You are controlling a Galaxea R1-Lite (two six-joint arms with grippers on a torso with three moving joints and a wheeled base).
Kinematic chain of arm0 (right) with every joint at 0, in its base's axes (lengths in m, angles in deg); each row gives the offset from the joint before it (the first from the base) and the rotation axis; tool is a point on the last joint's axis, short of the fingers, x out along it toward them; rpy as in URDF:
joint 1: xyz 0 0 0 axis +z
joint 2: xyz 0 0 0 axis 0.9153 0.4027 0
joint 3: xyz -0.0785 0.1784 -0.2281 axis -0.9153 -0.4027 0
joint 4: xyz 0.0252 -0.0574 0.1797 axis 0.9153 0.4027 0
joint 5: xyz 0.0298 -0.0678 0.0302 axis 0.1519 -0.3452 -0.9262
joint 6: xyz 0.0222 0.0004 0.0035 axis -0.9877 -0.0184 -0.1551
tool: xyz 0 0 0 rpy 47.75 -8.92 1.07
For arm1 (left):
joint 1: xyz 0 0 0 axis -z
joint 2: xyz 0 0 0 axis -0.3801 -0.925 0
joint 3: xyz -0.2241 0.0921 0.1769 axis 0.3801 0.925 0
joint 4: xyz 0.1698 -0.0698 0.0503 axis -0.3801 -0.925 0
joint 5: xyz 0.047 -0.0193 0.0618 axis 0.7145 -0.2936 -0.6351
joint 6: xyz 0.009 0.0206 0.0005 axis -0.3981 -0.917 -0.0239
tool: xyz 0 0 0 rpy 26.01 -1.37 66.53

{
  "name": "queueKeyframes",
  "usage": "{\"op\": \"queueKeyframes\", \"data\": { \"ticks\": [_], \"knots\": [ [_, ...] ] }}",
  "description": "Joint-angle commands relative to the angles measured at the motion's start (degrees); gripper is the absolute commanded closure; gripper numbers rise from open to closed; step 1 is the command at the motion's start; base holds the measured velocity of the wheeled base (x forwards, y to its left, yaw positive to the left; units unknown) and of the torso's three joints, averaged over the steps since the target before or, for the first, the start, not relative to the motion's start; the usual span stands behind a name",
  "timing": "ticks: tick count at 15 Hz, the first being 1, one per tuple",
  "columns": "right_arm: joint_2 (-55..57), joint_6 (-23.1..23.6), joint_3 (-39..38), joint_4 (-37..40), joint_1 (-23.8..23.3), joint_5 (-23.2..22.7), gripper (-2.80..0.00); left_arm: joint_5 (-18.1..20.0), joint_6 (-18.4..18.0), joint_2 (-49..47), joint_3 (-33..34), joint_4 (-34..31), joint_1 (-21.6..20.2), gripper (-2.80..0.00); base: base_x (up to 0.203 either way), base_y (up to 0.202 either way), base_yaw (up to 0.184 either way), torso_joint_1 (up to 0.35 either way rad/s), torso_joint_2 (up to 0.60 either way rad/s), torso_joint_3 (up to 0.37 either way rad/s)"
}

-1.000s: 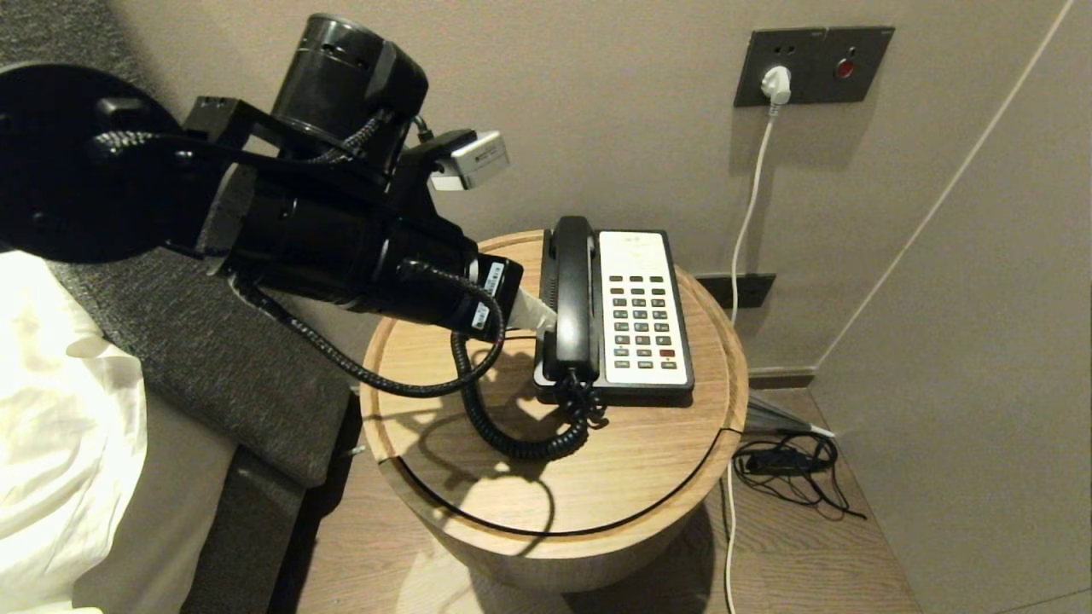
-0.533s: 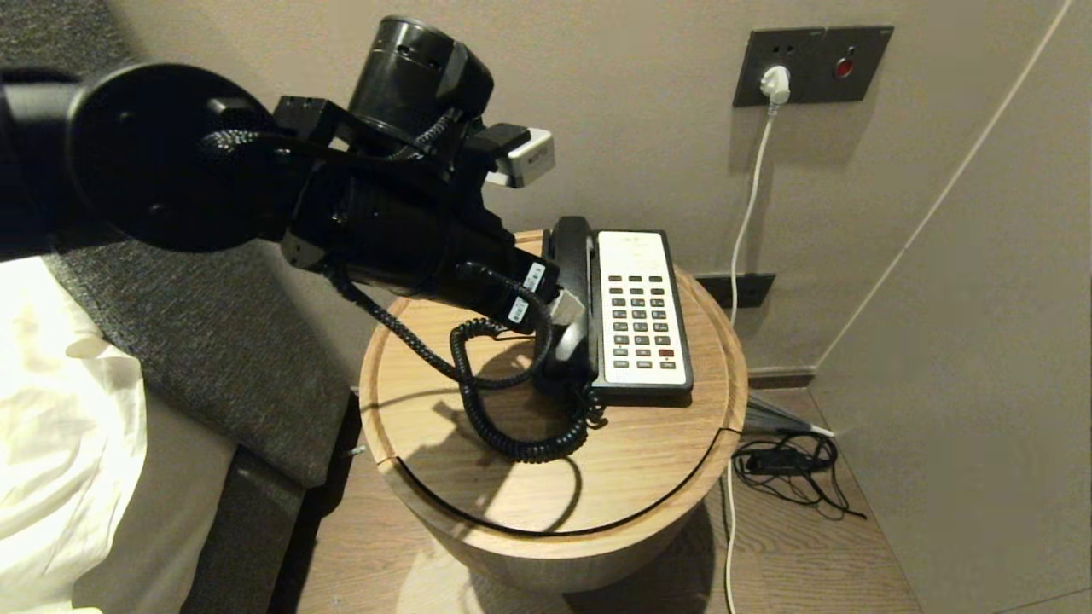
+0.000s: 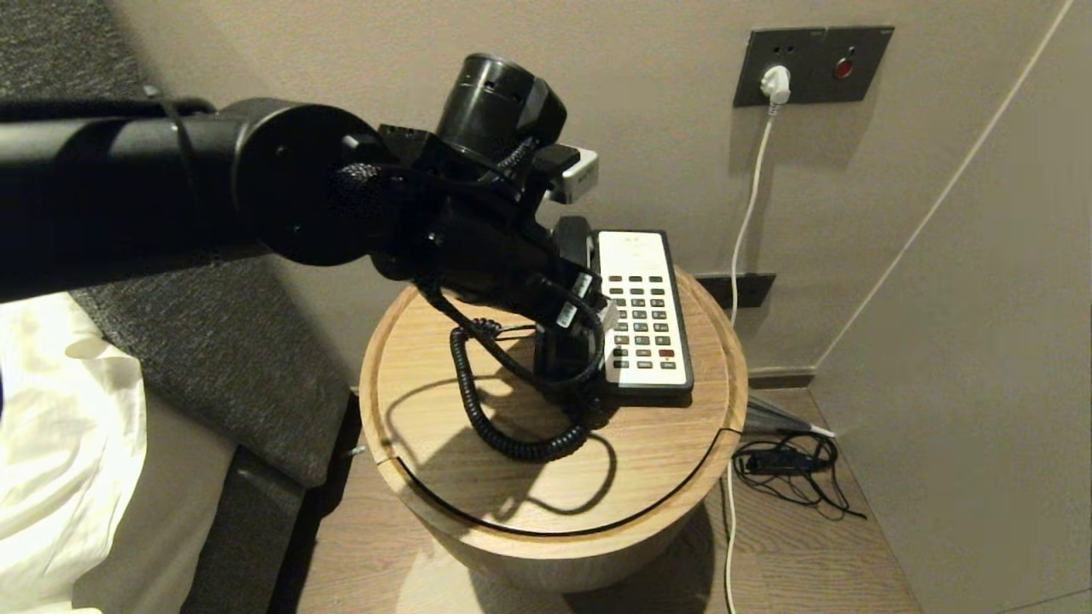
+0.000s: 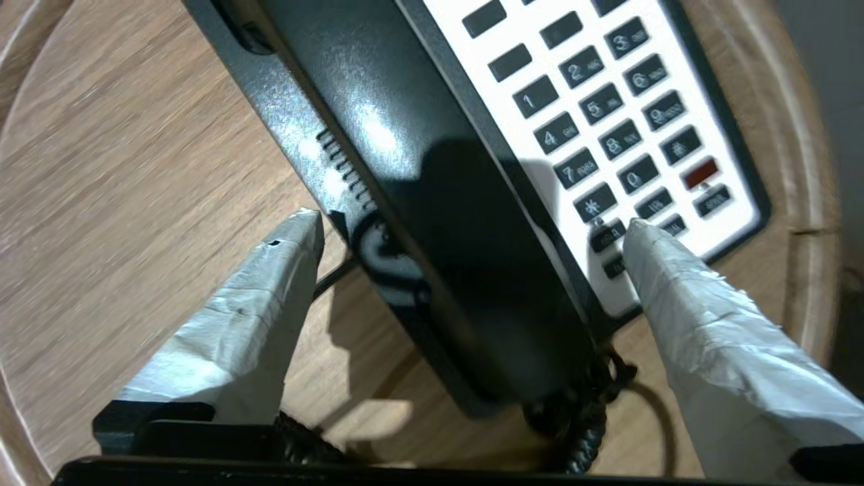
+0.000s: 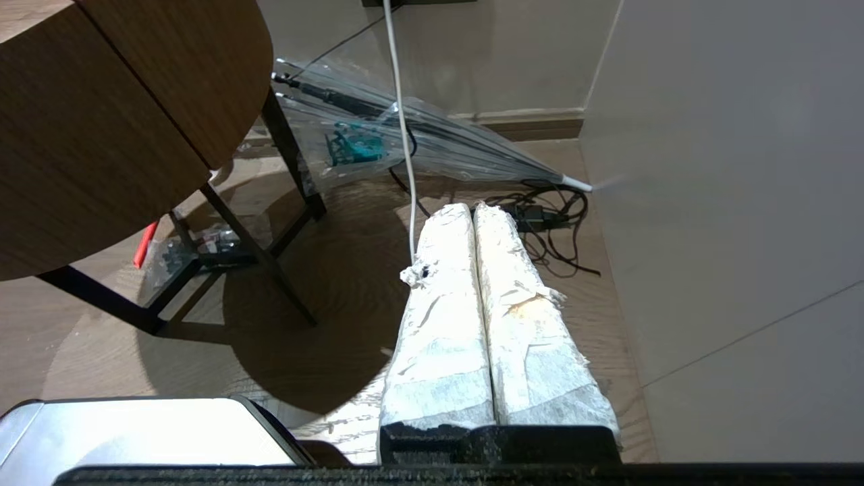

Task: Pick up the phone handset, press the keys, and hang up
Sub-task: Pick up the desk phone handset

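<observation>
Status: my left gripper (image 4: 472,223) is spread wide and holds nothing. It hangs over the handset (image 4: 432,202), which lies seated in its cradle on the phone (image 3: 644,311), on the round wooden table (image 3: 478,477). Pick-up is not yet done.

Key relation: the handset lies directly between and beyond my two taped fingers (image 4: 270,283). In the wrist view one finger stands over bare wood on the outer side of the phone; the other stands over the lower rows of the keypad (image 4: 607,121). The handset's long axis runs across the line joining my fingertips, roughly square to it, so the jaws straddle its narrow width, not its length. I judge this the correct alignment for a grasp. The fingers are placed toward the cord end of the handset, not at its middle.

From the head view, the left arm reaches in from the robot's left and covers most of the handset; only the far end of the handset shows. The coiled cord (image 3: 503,426) loops over the table in front of the phone.

Arm selection: the left arm is plainly the nearer. My right gripper (image 5: 476,216) is clenched empty, parked low beside the table and pointing at the floor.

Caution: the keypad-side finger must clear the keys when the jaws come together
</observation>
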Motion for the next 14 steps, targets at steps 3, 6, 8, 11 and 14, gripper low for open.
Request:
{"op": "queueKeyframes", "data": {
  "ticks": [3, 6, 8, 11, 14],
  "knots": [
    [0.1, 0.0, 0.0, 0.0, 0.0, 0.0, 0.00, -3.0, 0.0, -2.8, -1.9, -0.2, 0.1, -2.80, 0.000, 0.000, 0.000, 0.000, 0.00, 0.000],
    [0.1, 0.0, 0.0, 0.0, -0.1, 0.0, 0.00, -4.9, -0.1, -3.2, -2.3, -0.2, 0.1, -2.80, 0.000, 0.000, 0.000, 0.000, 0.00, 0.000],
    [0.1, 0.0, 0.0, 0.0, 0.0, 0.0, 0.00, -4.9, -0.1, -3.3, -2.3, -0.2, 0.2, -2.80, 0.000, 0.000, 0.000, 0.000, 0.00, 0.000],
    [0.1, 0.0, 0.0, 0.0, 0.0, 0.0, 0.00, -4.9, 0.3, -3.9, -2.5, -0.2, 0.4, -2.80, 0.000, 0.000, 0.000, 0.000, 0.00, 0.000],
    [0.1, 0.0, 0.0, 0.0, 0.0, 0.0, 0.00, -5.3, 0.3, -4.4, -2.9, -0.2, 0.4, 0.00, 0.000, 0.000, 0.000, 0.000, 0.00, 0.000]
  ]
}}
